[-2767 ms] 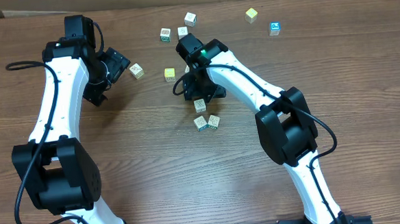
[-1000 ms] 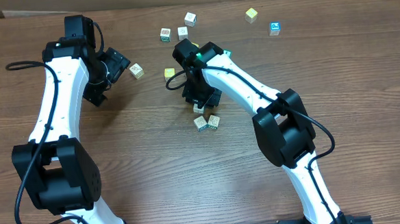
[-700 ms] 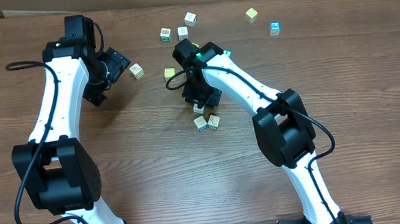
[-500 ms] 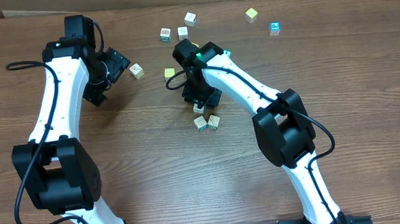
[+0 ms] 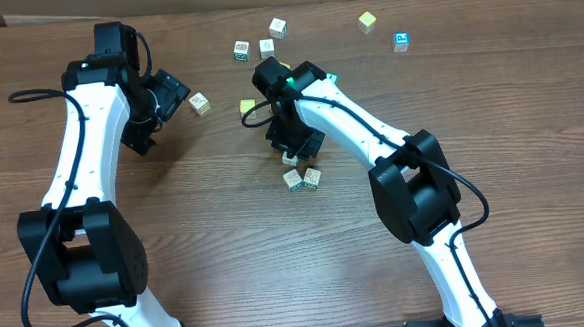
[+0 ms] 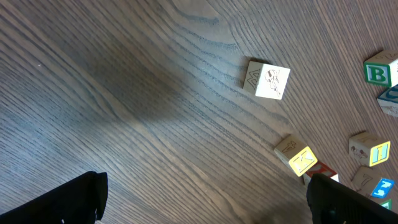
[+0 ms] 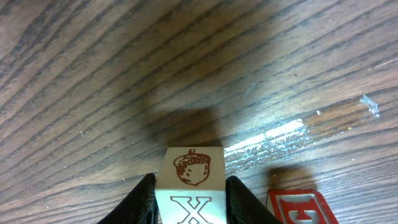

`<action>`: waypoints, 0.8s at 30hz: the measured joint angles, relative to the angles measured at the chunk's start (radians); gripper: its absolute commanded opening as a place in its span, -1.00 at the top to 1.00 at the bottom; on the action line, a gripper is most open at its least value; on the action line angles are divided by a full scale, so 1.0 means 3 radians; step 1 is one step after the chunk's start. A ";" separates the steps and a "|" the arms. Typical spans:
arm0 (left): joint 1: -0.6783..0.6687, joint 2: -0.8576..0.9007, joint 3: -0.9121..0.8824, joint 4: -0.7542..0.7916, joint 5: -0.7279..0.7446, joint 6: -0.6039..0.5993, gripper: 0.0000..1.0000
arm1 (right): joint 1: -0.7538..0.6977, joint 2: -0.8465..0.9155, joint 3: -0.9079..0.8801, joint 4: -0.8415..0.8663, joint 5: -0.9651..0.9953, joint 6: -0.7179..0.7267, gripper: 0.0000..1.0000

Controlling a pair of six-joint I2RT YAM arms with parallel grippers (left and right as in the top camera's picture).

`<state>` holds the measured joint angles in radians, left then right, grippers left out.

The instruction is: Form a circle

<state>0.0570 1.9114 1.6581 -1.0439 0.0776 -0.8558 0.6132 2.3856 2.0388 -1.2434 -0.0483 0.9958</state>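
The circle is a small clump of cream picture cubes (image 5: pixel 304 177) at mid-table. Just behind it my right gripper (image 5: pixel 292 146) points down, shut on a cream cube (image 7: pixel 189 180) that shows a brown acorn and an X. Both fingers press its sides. A red-printed cube (image 7: pixel 297 209) lies close to the right of the held one. My left gripper (image 5: pixel 171 94) hangs open over bare wood at the left, nothing between its fingers (image 6: pixel 62 198). A cream cube (image 5: pixel 200 103) lies just beyond it.
A yellow cube (image 5: pixel 248 107) sits left of my right wrist. Loose cubes lie at the back: three cream ones (image 5: pixel 241 50) (image 5: pixel 278 27), a yellow one (image 5: pixel 367 20) and a blue-faced one (image 5: pixel 401 41). The left wrist view shows a green B cube (image 6: pixel 377 72).
Since the oldest frame my right arm has shifted slightly toward me over the clump. Over the last second nothing visibly moves. The left arm is still.
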 measured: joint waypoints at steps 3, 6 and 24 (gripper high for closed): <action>0.0000 0.0000 0.0000 0.0000 0.0000 0.0000 -1.00 | 0.0000 0.0000 0.0000 -0.0011 -0.0017 0.0037 0.38; 0.0000 0.0000 0.0000 0.0000 0.0000 0.0000 -0.99 | 0.0000 0.0000 0.0000 -0.0004 -0.0076 0.0060 0.37; 0.0000 0.0000 0.0000 0.0000 0.0000 0.0000 -1.00 | -0.0008 0.0000 0.0000 0.0028 -0.0047 0.0098 -0.25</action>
<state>0.0570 1.9114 1.6581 -1.0439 0.0776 -0.8558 0.6109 2.3856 2.0388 -1.2350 -0.0624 1.0252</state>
